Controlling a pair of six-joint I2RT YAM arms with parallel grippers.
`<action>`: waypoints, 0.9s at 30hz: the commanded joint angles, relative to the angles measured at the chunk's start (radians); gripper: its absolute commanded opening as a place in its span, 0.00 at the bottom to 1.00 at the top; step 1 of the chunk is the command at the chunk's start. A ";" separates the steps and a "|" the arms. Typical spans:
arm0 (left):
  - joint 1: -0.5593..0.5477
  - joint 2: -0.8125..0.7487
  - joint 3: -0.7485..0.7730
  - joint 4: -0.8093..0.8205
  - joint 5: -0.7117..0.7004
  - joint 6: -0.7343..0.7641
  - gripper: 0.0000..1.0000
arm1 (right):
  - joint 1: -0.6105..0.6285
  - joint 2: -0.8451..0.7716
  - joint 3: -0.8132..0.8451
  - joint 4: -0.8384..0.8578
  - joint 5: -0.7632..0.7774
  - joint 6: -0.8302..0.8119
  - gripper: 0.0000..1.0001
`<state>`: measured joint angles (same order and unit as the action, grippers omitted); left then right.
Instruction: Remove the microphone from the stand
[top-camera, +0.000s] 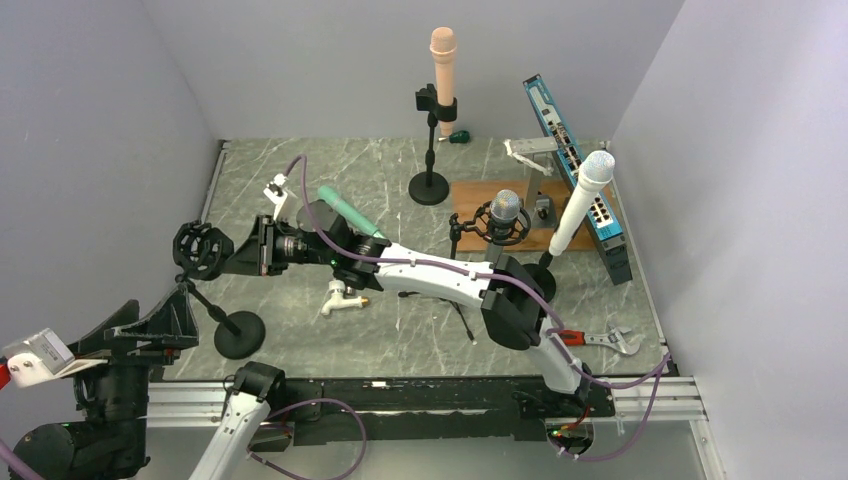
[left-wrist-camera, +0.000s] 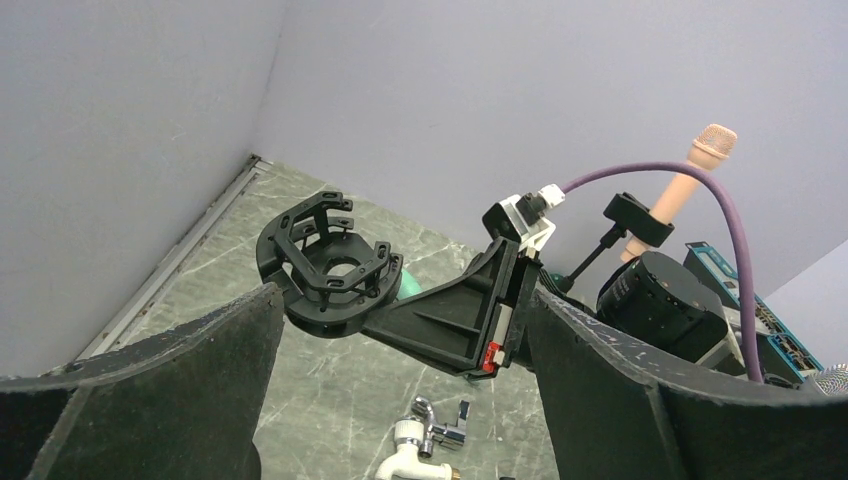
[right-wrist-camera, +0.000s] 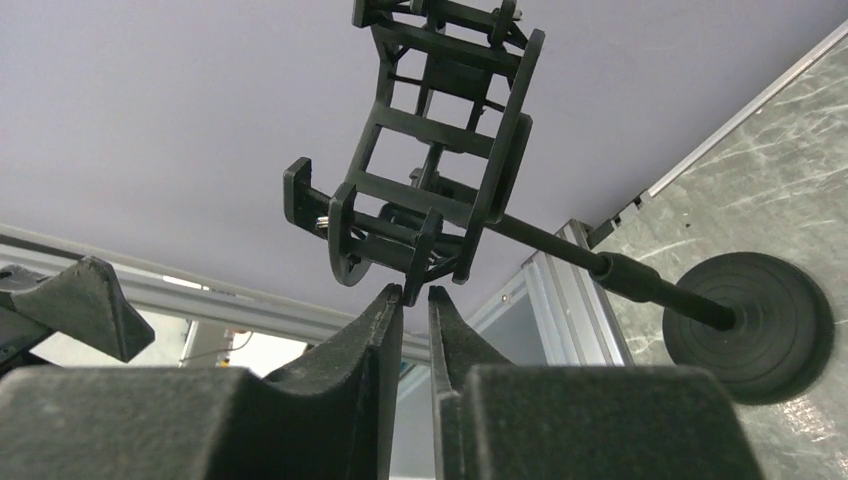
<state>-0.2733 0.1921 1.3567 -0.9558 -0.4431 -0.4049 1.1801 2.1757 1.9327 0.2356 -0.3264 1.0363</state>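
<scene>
A black, empty shock mount (top-camera: 200, 250) tops a tilted stand with a round base (top-camera: 240, 335) at the table's left. A teal microphone (top-camera: 350, 215) lies on the table to its right, behind the right arm. My right gripper (top-camera: 262, 245) reaches across to the mount. In the right wrist view its fingers (right-wrist-camera: 415, 292) are almost shut, around a thin strut at the edge of the mount (right-wrist-camera: 435, 170). My left gripper (top-camera: 150, 325) is open and empty, held high. In the left wrist view it (left-wrist-camera: 400, 295) faces the mount (left-wrist-camera: 325, 255).
A white faucet (top-camera: 345, 297) lies in front of the right arm. A peach microphone (top-camera: 443, 60) stands at the back. A white microphone (top-camera: 580, 200), a grey one in a shock mount (top-camera: 505, 215) and a blue switch (top-camera: 590, 195) stand right. A wrench (top-camera: 610, 340) lies near the front right.
</scene>
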 joint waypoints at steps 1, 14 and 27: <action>0.000 -0.011 0.002 0.006 -0.014 0.017 0.94 | 0.007 -0.047 -0.026 0.035 0.072 0.020 0.15; -0.001 -0.019 -0.001 -0.006 -0.007 0.010 0.94 | 0.033 -0.040 0.030 -0.077 0.232 0.017 0.16; 0.000 -0.040 -0.034 -0.019 0.006 0.000 0.94 | 0.033 -0.062 0.017 -0.085 0.304 -0.019 0.25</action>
<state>-0.2737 0.1669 1.3376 -0.9710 -0.4423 -0.4057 1.2114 2.1727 1.9419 0.1696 -0.0570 1.0470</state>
